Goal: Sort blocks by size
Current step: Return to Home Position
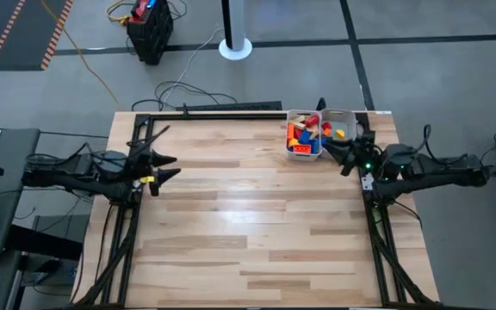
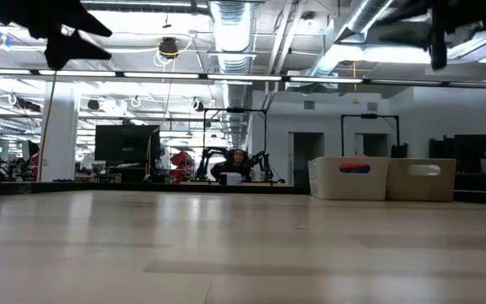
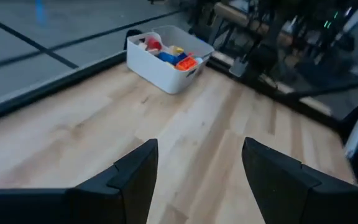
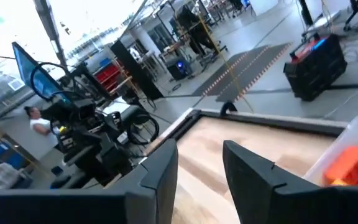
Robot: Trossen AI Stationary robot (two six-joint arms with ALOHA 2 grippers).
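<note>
Two trays (image 1: 305, 158) of blocks (image 1: 302, 136), arms (image 1: 84, 178) at table (image 1: 248, 224) sides, jaws parted.

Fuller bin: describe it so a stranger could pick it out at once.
In the high view, go to the wooden table's top right corner, where two white bins sit side by side. The fuller bin is the left one, heaped with orange, red and blue blocks; its neighbour holds only a few.

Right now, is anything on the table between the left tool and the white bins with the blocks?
No. In the high view, only bare wooden table lies between the left tool and the white bins holding the blocks.
</note>
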